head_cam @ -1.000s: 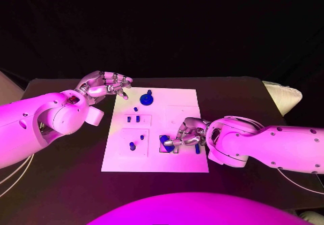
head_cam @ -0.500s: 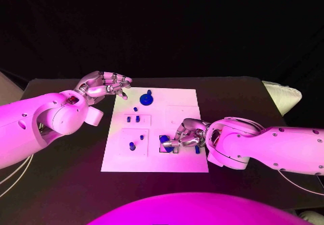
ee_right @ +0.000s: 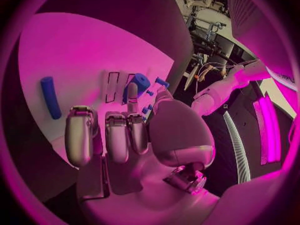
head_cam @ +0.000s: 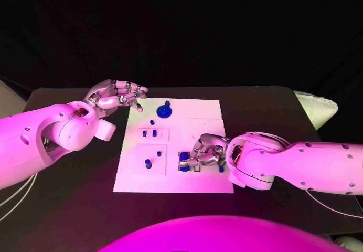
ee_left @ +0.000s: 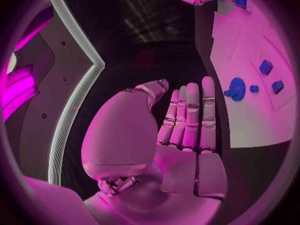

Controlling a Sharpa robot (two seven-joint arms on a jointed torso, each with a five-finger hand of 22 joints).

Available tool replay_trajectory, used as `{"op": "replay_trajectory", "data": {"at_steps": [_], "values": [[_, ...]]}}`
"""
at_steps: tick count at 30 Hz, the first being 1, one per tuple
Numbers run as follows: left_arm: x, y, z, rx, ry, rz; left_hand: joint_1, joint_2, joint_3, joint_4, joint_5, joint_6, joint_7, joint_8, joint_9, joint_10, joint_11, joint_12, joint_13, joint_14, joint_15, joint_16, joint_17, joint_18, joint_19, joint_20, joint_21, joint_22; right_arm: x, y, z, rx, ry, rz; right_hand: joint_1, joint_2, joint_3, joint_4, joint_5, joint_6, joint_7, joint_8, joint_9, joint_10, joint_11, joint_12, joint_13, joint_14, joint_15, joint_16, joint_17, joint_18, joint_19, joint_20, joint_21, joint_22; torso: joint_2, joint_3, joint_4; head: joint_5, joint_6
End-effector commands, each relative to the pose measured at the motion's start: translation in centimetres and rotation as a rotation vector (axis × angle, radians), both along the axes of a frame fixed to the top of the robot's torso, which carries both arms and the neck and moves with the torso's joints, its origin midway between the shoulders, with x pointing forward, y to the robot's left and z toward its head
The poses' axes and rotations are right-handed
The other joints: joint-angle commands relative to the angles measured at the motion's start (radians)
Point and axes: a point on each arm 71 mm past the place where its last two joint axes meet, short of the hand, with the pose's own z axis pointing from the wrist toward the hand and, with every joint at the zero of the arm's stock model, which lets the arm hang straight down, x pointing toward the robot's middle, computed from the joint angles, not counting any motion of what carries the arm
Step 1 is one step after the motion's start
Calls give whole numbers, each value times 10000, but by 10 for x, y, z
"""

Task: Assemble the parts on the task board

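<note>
Meanwhile, on the black desk:
Task board: white plate at the desk's middle, blue parts standing in it.
Right robot hand: fingers curled on a blue part at the board's near right.
Left robot hand: hovering beside the board's far left corner, fingers loosely apart, holding nothing.

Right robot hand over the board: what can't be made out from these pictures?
- Head view: the right robot hand covers the blue part under it; contact between fingers and part is hidden.
- Right wrist view: the fingers block the board just beyond them; whether anything is held cannot be told.
- Head view: the small blue parts on the task board are too small to tell fine details.
</note>
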Motion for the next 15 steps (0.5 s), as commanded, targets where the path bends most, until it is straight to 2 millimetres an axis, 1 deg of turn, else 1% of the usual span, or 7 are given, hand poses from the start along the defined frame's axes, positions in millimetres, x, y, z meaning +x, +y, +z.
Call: {"op": "replay_trajectory", "data": {"at_steps": [1,3,7,8,9,10,15], "values": [[0,-1,1,-90,-5,-75,10,59,-22,29,16,-31,47,-47,-14,56,44,-35,10,3,30,-51,1,132,58,-23,-48,-9,0,0,-1,-89,-104,294,860,-35,108,-88,-110,-53,-33,31,-22,978,-76,31,2570,1057,-88,41,2628,-87,731,-80,53,2245,3,0,-11,15,2],[0,-2,1,-89,-4,-75,18,67,-18,30,17,-27,46,-49,-14,59,43,-35,11,3,29,-51,1,133,59,-23,-50,-10,1,0,-1,-145,-151,321,1415,-88,310,-184,-334,-70,-34,0,-53,978,-80,29,2570,1057,-93,41,2628,-89,731,-83,64,2247,7,2,-12,14,2],[0,-2,1,-88,-3,-75,22,82,-12,35,20,-23,45,-51,-13,61,42,-35,12,3,28,-51,1,133,60,-23,-51,-11,2,0,-1,-216,-226,363,2097,-136,582,-272,-359,-52,-49,-61,-124,983,-93,39,2578,1057,-100,41,2628,-94,735,-87,94,2254,10,11,-6,12,2],[0,-2,1,-88,-3,-74,27,100,-4,41,22,-19,45,-53,-13,63,41,-36,13,4,28,-51,2,134,62,-23,-53,-12,2,0,-1,-232,-252,374,2163,-121,620,-271,-372,-47,-52,-69,-135,987,-95,46,2582,1057,-102,41,2628,-95,736,-88,100,2255,11,13,-5,13,2],[0,-2,1,-87,-2,-74,27,100,-4,41,22,-19,45,-53,-13,63,41,-36,13,4,28,-51,2,134,62,-23,-53,-12,2,0,-1,-251,-283,386,2492,-9,841,-298,-619,-30,-71,-106,-178,988,-114,46,2583,1057,-120,41,2628,-94,735,-99,102,2255,14,16,-7,15,2],[0,-2,1,-87,-2,-74,27,100,-4,41,22,-19,45,-53,-13,63,41,-36,13,4,28,-51,2,134,62,-23,-53,-12,2,0,-2,-268,-311,392,2646,17,975,-291,-803,-17,-78,-130,-207,990,-118,50,2586,1057,-123,41,2628,-98,739,-105,125,2260,15,16,-6,14,2],[0,-2,1,-86,0,-75,29,114,1,48,23,-16,44,-55,-12,64,41,-37,14,4,27,-51,2,134,64,-22,-54,-13,4,1,-3,-356,-464,346,3060,137,1376,-320,-736,16,-109,-184,-276,990,-148,50,2586,1057,-144,41,2628,-106,747,-120,168,2270,15,14,2,17,2]]}}
